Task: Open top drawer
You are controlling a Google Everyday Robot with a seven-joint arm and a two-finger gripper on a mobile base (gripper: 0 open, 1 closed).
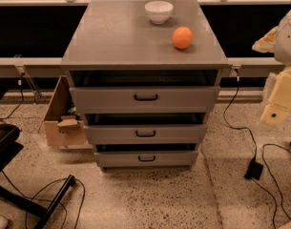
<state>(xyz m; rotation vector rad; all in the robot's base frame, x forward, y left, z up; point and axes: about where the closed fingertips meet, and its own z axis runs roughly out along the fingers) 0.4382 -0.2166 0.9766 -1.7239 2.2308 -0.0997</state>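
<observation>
Claw point(280, 101) hangs at the right edge of view, well apart from the cabinet; if it is apart or together I cannot tell. Top drawer point(111, 99) sits directly under the worktop point(116, 37), its black handle point(146, 98) in the middle of the front. Risks, in my opinion: the approach from the side can end on the middle drawer's handle point(145, 133), i.e. wrong drawer. A hard pull can shake the cabinet, so the orange point(182, 37) rolls off, maybe also the bowl point(159, 11).
</observation>
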